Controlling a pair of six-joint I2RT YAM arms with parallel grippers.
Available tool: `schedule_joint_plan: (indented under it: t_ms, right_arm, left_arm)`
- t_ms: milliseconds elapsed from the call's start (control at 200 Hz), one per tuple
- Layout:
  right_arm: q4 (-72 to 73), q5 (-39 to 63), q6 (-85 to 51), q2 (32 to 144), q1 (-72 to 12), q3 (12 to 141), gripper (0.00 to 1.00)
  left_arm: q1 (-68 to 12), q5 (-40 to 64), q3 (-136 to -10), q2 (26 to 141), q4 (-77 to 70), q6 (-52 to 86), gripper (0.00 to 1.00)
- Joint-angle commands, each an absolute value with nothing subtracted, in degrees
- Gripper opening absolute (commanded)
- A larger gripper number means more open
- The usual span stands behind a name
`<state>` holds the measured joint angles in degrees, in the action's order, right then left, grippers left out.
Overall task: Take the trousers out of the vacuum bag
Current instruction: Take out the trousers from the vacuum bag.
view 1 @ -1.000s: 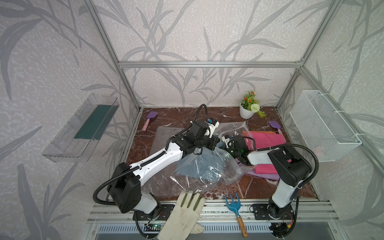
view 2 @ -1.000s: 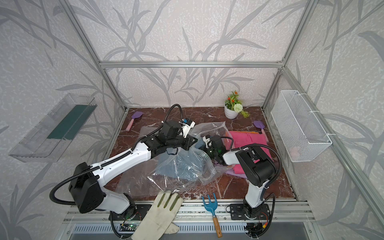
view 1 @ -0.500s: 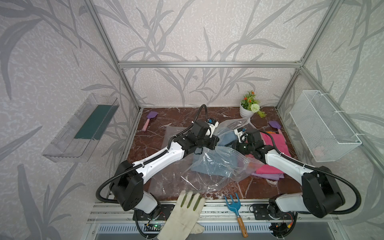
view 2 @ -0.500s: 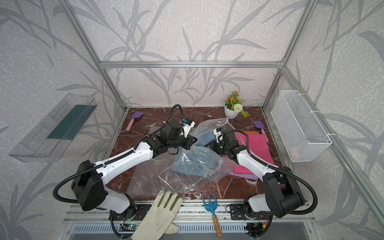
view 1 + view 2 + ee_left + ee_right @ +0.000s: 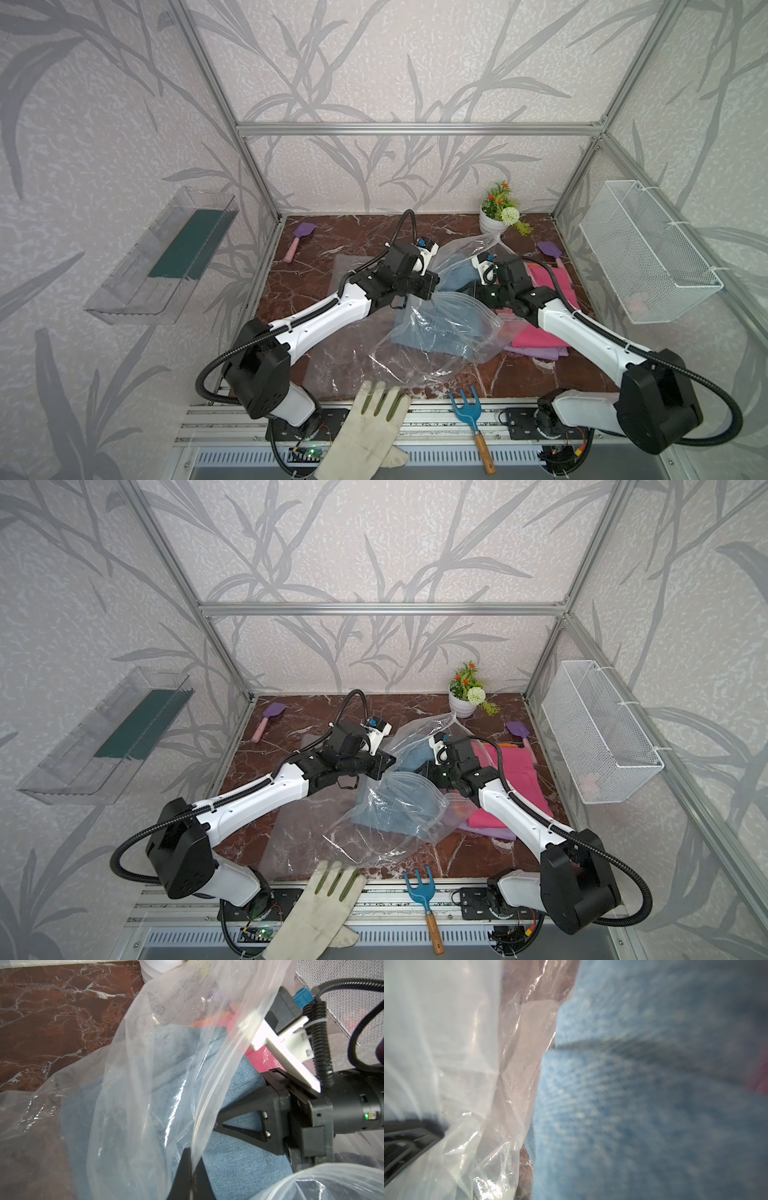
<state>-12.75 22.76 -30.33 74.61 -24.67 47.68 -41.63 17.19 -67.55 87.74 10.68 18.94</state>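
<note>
1. The left fingers [image 5: 182,1172] are shut tight on a fold of the vacuum bag [image 5: 440,328]. The film runs up out from between them. My read is that they hold the mouth lifted so the other arm can get in.
2. The right fingers [image 5: 249,1108] face the left fingers and reach in at the mouth, most likely pinching the denim trousers [image 5: 633,1105]. The tips are hidden behind film, so I can't tell how far apart they are, but they most likely hold cloth.
3. The denim is mostly inside the bag, below and between the two sets of fingers. One end is bare at the mouth, right under the right fingers. It looks like the last pair to come out.
4. The pink trousers [image 5: 536,336] lie on the lilac trousers [image 5: 540,353], behind the right fingers on the bench [image 5: 332,249]. Both look to be outside the bag. The orange trousers [image 5: 207,1020] show only as a sliver through the film, beyond the right fingers.
5. Materials:
   - The bag is thin, clear, glossy film. It is crinkled and floppy, with a thicker strip along the mouth.
   - The denim is a coarse, matte weave, folded flat, and it sags.
   - The pink and lilac trousers are smooth, soft cloth folded into flat rectangles.
   - The bench is hard red-brown marble with white veins.
</note>
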Motion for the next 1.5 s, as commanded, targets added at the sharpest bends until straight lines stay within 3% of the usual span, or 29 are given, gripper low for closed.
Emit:
schedule_joint_plan:
  t_ms: [0,495,860,1270,1495]
  right_arm:
    - [-10.21,23.27,-29.43,75.13,-27.75,50.71,0.06]
    - [-19.80,20.77,-20.18,80.07,-24.26,59.99,0.06]
    - [-19.91,29.47,-21.23,75.00,-17.81,61.55,0.06]
    - [-28.59,26.85,-16.64,68.42,-15.08,66.52,0.06]
    - [-25.91,29.02,-19.35,67.96,-15.03,60.70,0.05]
  left_arm:
    - [-41.88,18.85,-70.37,88.63,10.12,19.42,0.00]
    - [-42.80,15.62,-69.57,89.81,10.59,17.20,0.00]
    - [-42.81,13.85,-69.25,91.16,11.20,15.93,0.00]
    - [-42.82,12.72,-69.61,93.78,11.05,16.41,0.00]
    - [-42.80,13.50,-70.60,93.87,9.78,18.28,0.00]
